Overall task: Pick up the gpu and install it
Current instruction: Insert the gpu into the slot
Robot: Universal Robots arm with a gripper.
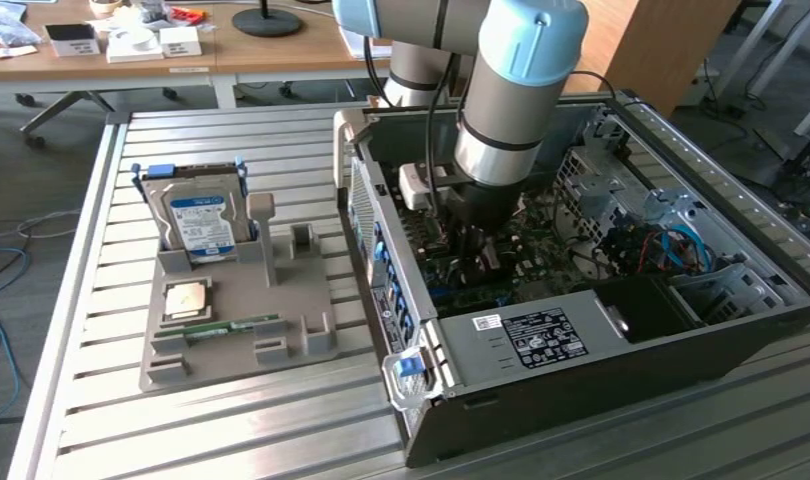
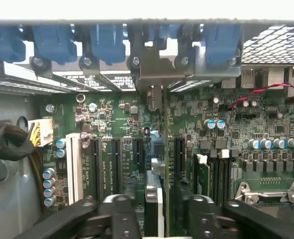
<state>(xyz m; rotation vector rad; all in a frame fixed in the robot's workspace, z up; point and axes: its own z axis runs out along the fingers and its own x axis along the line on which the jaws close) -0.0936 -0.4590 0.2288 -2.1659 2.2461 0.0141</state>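
Slatted metal table (image 1: 245, 420) carries the open computer case (image 1: 725, 330), where our tool (image 2: 154, 211), opening around the gpu (image 2: 154, 164), leaves it edge-down in the motherboard (image 2: 112, 124) slot, seated as far as we judge.

Slatted metal table (image 1: 85, 420) bears grey tray (image 1: 238, 345), computer case (image 1: 672, 355).

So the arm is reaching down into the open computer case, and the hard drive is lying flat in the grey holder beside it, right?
Not quite. The arm does reach into the computer case, but the hard drive stands upright on its edge in the grey holder, as the exterior view shows.
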